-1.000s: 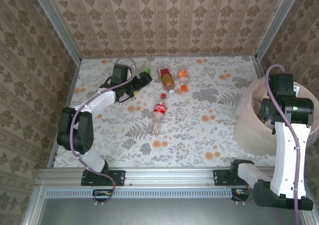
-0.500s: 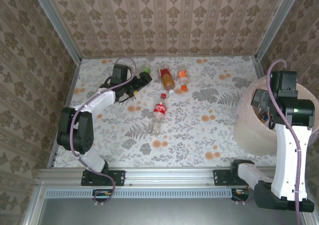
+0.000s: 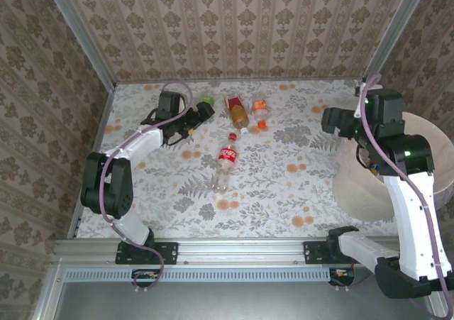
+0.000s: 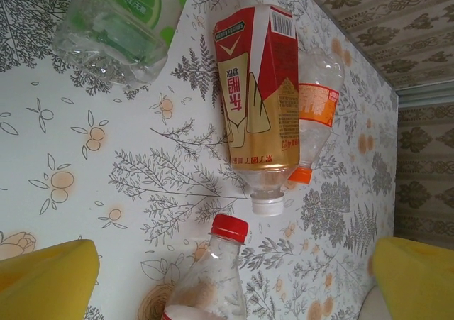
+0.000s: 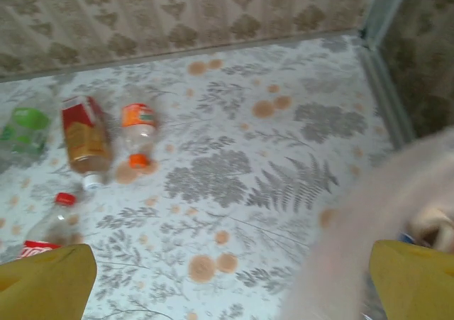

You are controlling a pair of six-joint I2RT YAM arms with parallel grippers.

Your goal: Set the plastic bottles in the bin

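Top view: my left gripper (image 3: 202,111), spread wide and empty, reaches toward the plastic bottles (image 3: 237,112) at upper centre. My right gripper (image 3: 332,119), likewise open with nothing in it, hangs just left of the bin (image 3: 355,185) at the right edge.

Left wrist: the red-capped Coca-Cola bottle (image 4: 213,277) lies at bottom centre between my yellow fingers (image 4: 46,277), untouched. It looks empty, light, thin-walled and prone to roll; I'd pinch it across mid-body.

Right wrist: blurred. The pale mass at lower right is probably the bin, with the bottles well apart at left.
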